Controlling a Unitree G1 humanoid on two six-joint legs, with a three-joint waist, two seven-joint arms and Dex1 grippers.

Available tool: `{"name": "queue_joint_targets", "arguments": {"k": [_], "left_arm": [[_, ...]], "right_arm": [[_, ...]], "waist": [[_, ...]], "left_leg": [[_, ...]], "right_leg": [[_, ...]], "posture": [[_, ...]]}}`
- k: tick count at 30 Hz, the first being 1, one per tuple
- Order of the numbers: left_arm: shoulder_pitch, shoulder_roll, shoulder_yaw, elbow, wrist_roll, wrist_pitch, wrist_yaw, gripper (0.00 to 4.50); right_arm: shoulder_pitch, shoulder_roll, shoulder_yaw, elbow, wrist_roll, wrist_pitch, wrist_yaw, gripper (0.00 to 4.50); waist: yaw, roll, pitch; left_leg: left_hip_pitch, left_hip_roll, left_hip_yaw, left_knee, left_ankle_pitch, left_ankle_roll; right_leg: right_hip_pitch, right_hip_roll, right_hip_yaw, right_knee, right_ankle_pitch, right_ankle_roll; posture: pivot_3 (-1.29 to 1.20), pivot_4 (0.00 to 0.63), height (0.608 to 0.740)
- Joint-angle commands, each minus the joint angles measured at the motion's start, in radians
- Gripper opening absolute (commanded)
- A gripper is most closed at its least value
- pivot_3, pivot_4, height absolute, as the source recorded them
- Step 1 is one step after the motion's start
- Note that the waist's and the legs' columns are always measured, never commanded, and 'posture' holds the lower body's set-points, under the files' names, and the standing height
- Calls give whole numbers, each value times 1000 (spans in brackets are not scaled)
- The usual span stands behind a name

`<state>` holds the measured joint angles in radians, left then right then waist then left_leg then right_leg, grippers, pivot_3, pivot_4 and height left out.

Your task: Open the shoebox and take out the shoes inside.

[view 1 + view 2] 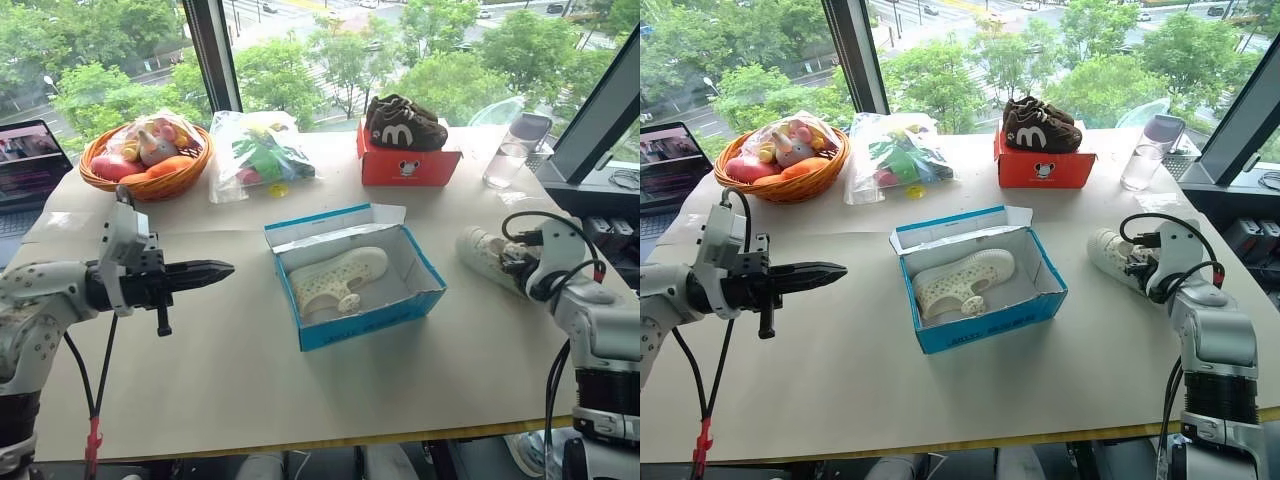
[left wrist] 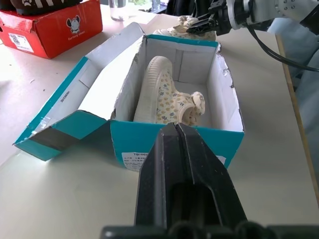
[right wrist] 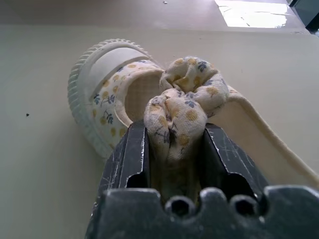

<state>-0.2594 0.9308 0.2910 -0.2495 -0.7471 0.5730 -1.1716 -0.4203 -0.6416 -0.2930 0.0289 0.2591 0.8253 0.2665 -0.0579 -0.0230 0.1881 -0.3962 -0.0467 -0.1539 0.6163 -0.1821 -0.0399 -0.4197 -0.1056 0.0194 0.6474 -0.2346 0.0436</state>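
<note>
The right gripper point(image 3: 174, 149) has its jaws partly apart with the bunched fabric bow on the instep strap of one shoe point(image 3: 149, 94) pressed between them; this shoe lies on the surface point(image 1: 200, 360), its rubber toe pointing away from the jaws. Whether the grip is firm or already slackening I cannot tell. The cloth there is soft and crumples, so it gives a hold that is sure but floppy; the shoe looks light and would swing from it.

The left gripper point(image 1: 205, 271) has its jaws pressed together, holding nothing, and hangs above the surface, pointing toward the shoebox point(image 1: 355, 320), which stands just beyond its tips. The box is open, its lid flap folded back on the far side, the thin cardboard likely to slide if pushed.

Inside, past the near wall, the second shoe point(image 2: 167, 92) lies on its side, sole toward the flap side, bow toward the left jaws. Its rubber toe cap and sole are stiff and smooth, a poorer place to pinch. The better hold, in my judgement, is the strap or bow, or the fabric edge of the opening.

Farther off stand a red box point(image 1: 408, 165) with dark shoes on top, a basket point(image 1: 145, 160) and a bag of toys point(image 1: 260, 155).
</note>
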Motion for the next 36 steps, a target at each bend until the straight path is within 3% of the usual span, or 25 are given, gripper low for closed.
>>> {"name": "queue_joint_targets", "arguments": {"k": [1,5,12,18,29,36], "left_arm": [[-2,0,12,-25,-5,-15,-4,0],[-14,-2,16,-19,-10,-16,-6,0],[-24,-43,37,-28,-49,-15,12,0],[-4,-92,33,-62,-63,-15,55,0],[14,-197,-11,-91,-38,-47,107,0],[23,-283,-69,-91,-13,-89,141,0]], "right_arm": [[6,-45,2,-56,14,57,47,3065],[29,-108,20,-105,25,75,140,4471],[106,-240,-48,-227,133,101,344,4471],[121,-289,-91,-257,186,92,410,4471],[-13,-273,-106,-236,276,92,443,4471],[-157,-194,-37,-307,425,122,485,4471]], "waist": [[1,0,0],[6,0,0],[13,0,0],[12,0,0],[14,0,0],[15,0,0]], "left_leg": [[0,0,0,0,0,0],[0,0,0,0,0,0],[-1,0,0,0,0,0],[0,0,0,0,0,0],[-1,0,0,2,0,0],[-1,0,0,2,0,0]], "right_leg": [[0,0,0,0,0,0],[0,0,0,0,0,0],[0,0,0,0,0,1],[0,0,0,0,0,1],[0,0,0,0,0,1],[1,0,0,0,0,0]], "posture": [[0,150,740],[0,150,740],[0,150,740],[0,150,740],[0,150,740],[0,150,740]]}}
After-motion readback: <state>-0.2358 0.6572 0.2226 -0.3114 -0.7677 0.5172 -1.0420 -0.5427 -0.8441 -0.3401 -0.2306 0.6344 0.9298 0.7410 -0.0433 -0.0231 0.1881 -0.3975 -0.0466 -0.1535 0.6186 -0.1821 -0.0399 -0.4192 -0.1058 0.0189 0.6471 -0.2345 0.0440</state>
